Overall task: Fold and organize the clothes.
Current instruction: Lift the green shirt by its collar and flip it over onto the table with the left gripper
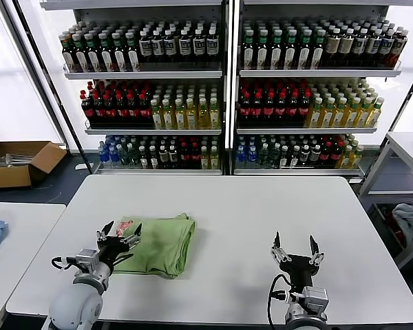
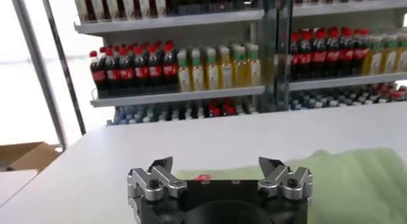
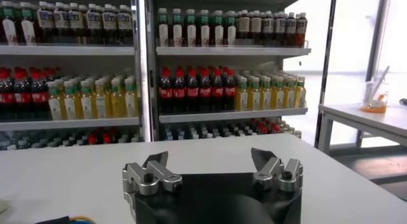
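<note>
Behind our white table (image 1: 261,227), tall shelves of bottled drinks (image 1: 227,89) are filling the background. We are looking down at the light green shirt (image 1: 162,244) lying folded into a compact stack on the table's left half, a bit of its red-and-white print showing at the far-left edge. Our left gripper (image 1: 120,234) is hovering at that edge with its fingers spread wide — gripping nothing. Our right gripper (image 1: 296,249) is waiting well apart over bare tabletop, fingers likewise wide open and empty.

Bottle shelves (image 1: 224,89) behind white table (image 1: 261,213); cardboard box (image 1: 17,163) on the floor
</note>
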{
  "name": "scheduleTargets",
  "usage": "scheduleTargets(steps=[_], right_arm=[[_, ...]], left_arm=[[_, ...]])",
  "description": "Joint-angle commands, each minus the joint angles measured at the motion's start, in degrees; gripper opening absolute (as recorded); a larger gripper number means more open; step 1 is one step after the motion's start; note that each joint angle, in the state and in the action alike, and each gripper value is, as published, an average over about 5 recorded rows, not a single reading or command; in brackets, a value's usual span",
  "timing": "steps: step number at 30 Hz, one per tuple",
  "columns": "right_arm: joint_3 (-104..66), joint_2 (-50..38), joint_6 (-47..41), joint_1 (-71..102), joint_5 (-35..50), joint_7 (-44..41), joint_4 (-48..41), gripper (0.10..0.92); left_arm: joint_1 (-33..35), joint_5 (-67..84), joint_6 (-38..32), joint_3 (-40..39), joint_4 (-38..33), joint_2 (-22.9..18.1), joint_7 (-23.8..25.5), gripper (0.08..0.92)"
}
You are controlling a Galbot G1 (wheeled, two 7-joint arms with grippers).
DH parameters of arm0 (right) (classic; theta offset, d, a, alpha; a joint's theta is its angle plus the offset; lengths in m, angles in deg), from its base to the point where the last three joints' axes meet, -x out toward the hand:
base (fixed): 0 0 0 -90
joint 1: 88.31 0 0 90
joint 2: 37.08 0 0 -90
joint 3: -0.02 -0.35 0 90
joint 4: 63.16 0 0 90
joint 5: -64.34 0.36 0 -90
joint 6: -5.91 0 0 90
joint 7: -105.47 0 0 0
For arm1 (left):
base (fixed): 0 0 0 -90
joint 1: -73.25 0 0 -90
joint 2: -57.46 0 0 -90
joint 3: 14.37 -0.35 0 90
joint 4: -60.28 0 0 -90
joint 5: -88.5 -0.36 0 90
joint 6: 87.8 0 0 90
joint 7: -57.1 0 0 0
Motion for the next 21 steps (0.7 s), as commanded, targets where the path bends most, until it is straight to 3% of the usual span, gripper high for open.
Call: scheduleTargets(steps=[1,21], right_arm=[[0.2,0.1,0.1,-0.1,0.0,0.1,-0.2,0.823],[0.6,0.4,-0.1,0.5,-0.9,-0.1,0.7,0.823]], left_arm=[[0.4,4.7,1.4,2.7,3.6,1.2,0.5,0.823],[-0.6,8.2,1.4,1.7,8.2,1.0,2.8,0.823]])
